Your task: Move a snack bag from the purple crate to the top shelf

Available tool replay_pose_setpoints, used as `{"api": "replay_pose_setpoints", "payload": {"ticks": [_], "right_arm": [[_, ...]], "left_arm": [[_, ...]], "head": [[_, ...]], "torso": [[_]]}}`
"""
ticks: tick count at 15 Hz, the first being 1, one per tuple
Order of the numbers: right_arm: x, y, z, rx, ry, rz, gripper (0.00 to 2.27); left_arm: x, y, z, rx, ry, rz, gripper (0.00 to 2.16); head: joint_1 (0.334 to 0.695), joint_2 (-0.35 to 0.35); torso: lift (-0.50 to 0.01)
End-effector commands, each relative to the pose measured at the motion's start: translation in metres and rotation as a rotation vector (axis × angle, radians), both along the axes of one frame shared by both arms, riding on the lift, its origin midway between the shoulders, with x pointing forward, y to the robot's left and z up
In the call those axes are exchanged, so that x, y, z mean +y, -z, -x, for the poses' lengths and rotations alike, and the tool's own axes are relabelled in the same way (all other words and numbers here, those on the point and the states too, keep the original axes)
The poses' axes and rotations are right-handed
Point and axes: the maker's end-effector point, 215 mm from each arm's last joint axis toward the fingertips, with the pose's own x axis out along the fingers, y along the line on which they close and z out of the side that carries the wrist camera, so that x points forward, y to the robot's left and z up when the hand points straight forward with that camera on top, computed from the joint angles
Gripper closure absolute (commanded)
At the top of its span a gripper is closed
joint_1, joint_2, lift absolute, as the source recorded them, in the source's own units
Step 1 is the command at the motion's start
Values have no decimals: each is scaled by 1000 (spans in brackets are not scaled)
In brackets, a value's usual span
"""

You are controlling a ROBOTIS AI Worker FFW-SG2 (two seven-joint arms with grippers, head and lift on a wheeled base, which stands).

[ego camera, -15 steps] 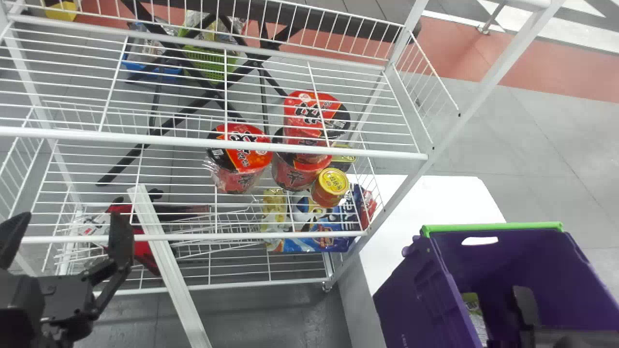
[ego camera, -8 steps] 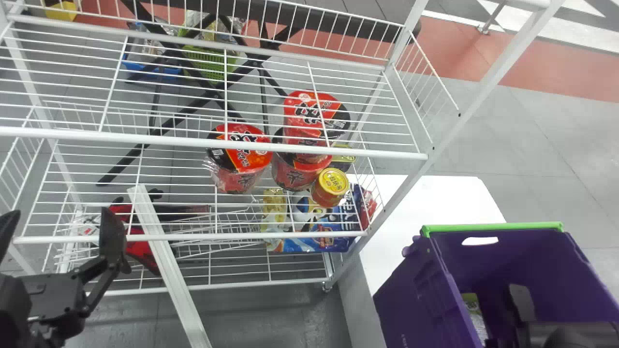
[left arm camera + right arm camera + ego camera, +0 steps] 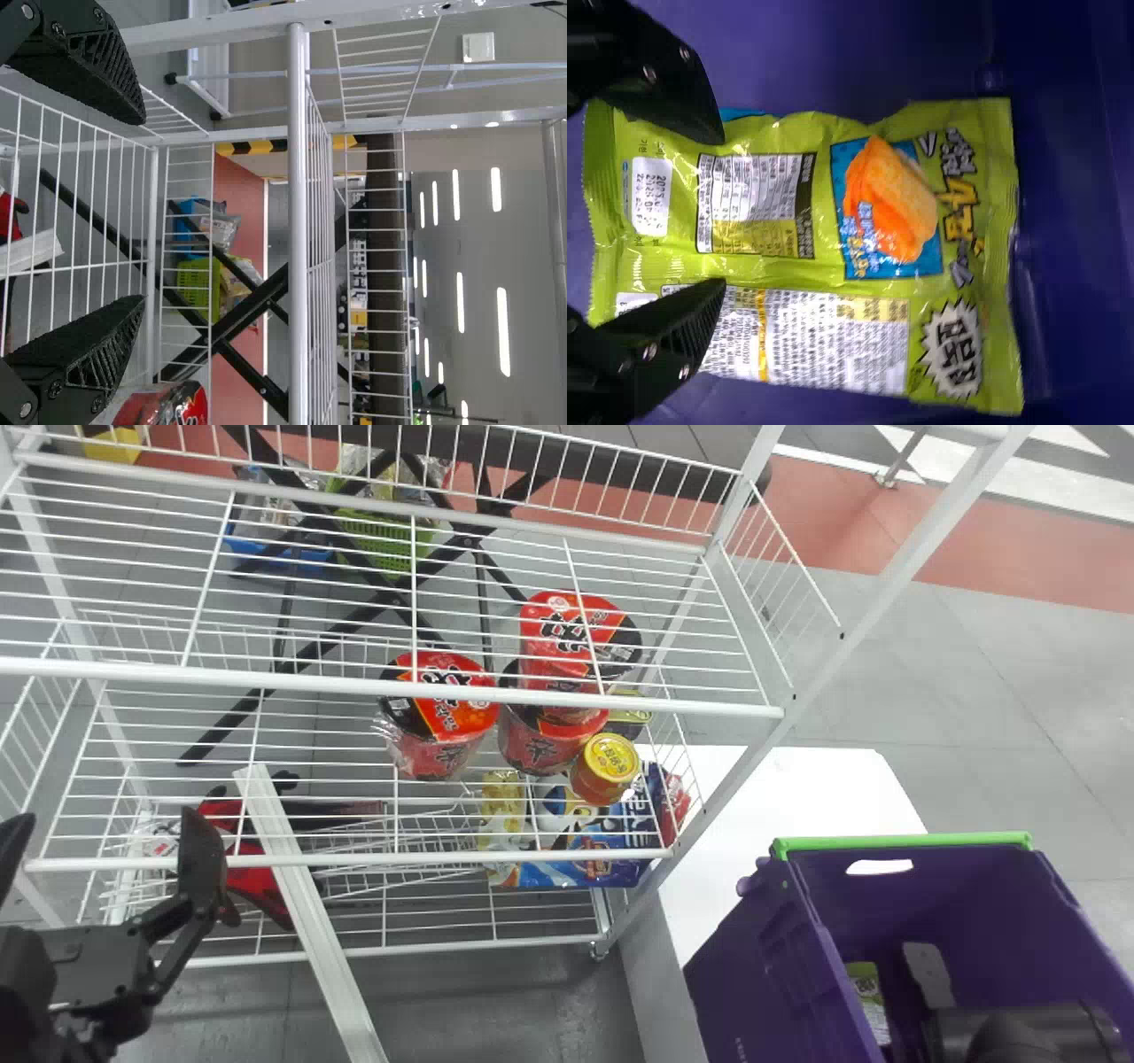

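Inside the purple crate (image 3: 744,974), my right gripper (image 3: 928,974) is partly out of view. A green snack bag (image 3: 866,996) shows by the crate's left wall. From the right wrist, the bag (image 3: 824,221) lies flat with its printed side facing the camera, and my right gripper (image 3: 722,212) has its fingers apart over one end of it. Over at the left, in front of the rack, my left gripper (image 3: 104,855) is parked open and holds nothing. In the left wrist view my left gripper (image 3: 142,210) faces the wire shelves.
The white wire top shelf (image 3: 354,680) spans the rack, with a thick post (image 3: 886,593) at its right. Red noodle cups (image 3: 443,717) and a small yellow-lidded can (image 3: 607,766) stand on the shelf below. A white table (image 3: 780,797) supports the crate.
My right gripper has shifted a little left and away from the robot inside the crate, and more of its arm shows. My left gripper has drifted slightly left, still open.
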Motion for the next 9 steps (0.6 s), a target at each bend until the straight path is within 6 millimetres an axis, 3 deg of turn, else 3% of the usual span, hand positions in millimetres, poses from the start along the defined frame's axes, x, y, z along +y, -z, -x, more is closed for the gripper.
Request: {"api": "replay_pose_setpoints", "payload": {"ticks": [1,2,4,9], "right_arm": [[0,1,0,14,-15,9,1008],[-1,0,0,14,-15,10,1426],[0,1,-1,7,-14,6,1814],[-6,-1,19,27,4,37,1835]], "left_arm": [[1,2,-1,3,-2,-2,103],[2,3,-2,4,-4,1,103],[2,3,-4,3,-4,2,103],[1,4,-5,8,-6,3,103]], "head": [[695,-350],[695,-350],[695,-350],[695,-350]], "torso": [[-455],[-455],[-455],[-455]]}}
